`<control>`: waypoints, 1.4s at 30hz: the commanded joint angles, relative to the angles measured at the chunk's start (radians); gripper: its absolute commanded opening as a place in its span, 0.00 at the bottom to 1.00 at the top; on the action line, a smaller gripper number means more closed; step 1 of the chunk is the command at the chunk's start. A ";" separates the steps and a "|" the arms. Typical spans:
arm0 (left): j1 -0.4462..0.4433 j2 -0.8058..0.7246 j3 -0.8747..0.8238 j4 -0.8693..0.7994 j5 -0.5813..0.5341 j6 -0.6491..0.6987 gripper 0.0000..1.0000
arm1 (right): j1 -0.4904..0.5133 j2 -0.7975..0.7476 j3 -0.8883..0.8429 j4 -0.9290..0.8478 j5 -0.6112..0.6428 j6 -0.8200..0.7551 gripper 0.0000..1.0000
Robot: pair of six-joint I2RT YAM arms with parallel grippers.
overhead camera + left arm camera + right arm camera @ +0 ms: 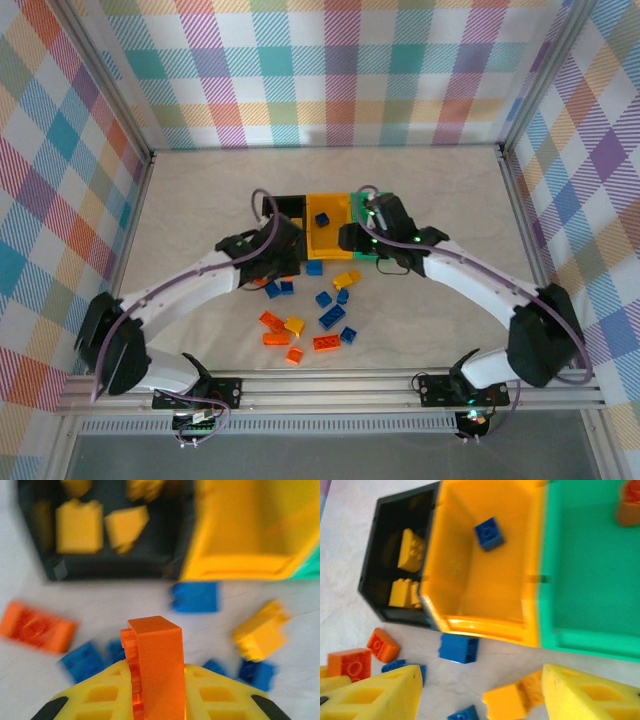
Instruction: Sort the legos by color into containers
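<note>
Lego (155,640), orange and upright, in the pinch of the left end effector (157,680), near the black bin (110,571).

Top external: high at six o'clock, looking down toward twelve o'clock. Wrist views: close, low, both covering the black bin (115,569) (382,525) and yellow bin (235,566) (480,627).

Three bins (328,250) in row at middle of table (190,210), joined side to side. Left bin (382,545): several bricks (411,550) inside. Middle bin (485,590): single brick (489,534) inside. Right bin (590,580): one brick (629,505) at far right corner. Loose bricks (331,316) scattered on table before bins, on near side. Stray brick (458,648) just before middle bin's near wall. Left gripper (157,675) before left bin, upright brick (155,645) between its fingers.
</note>
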 commanded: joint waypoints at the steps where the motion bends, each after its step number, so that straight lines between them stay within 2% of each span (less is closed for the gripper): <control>1: -0.034 0.142 0.185 0.020 0.037 0.049 0.10 | -0.046 -0.120 -0.094 -0.009 0.033 0.036 0.65; 8: -0.046 0.528 0.671 -0.037 0.062 0.101 0.07 | -0.072 -0.274 -0.210 -0.101 0.063 0.030 0.65; 19: -0.051 0.922 1.224 -0.235 0.054 0.123 0.07 | -0.082 -0.337 -0.264 -0.117 0.049 0.038 0.66; 21: -0.052 0.975 1.295 -0.267 0.060 0.118 0.11 | -0.083 -0.337 -0.264 -0.118 0.042 0.036 0.66; 24: -0.055 1.022 1.378 -0.300 0.062 0.112 0.22 | -0.084 -0.331 -0.261 -0.113 0.025 0.034 0.67; 30: -0.062 1.011 1.401 -0.288 0.063 0.106 0.48 | -0.084 -0.317 -0.255 -0.103 -0.003 0.024 0.69; 37: -0.070 0.942 1.390 -0.291 0.064 0.106 0.68 | -0.082 -0.290 -0.252 -0.081 -0.074 -0.009 0.70; 39: -0.076 0.901 1.354 -0.278 0.067 0.108 0.73 | -0.076 -0.261 -0.248 -0.074 -0.118 -0.023 0.70; 42: -0.085 0.784 1.187 -0.189 0.080 0.104 0.83 | -0.028 -0.202 -0.239 -0.064 -0.147 -0.044 0.70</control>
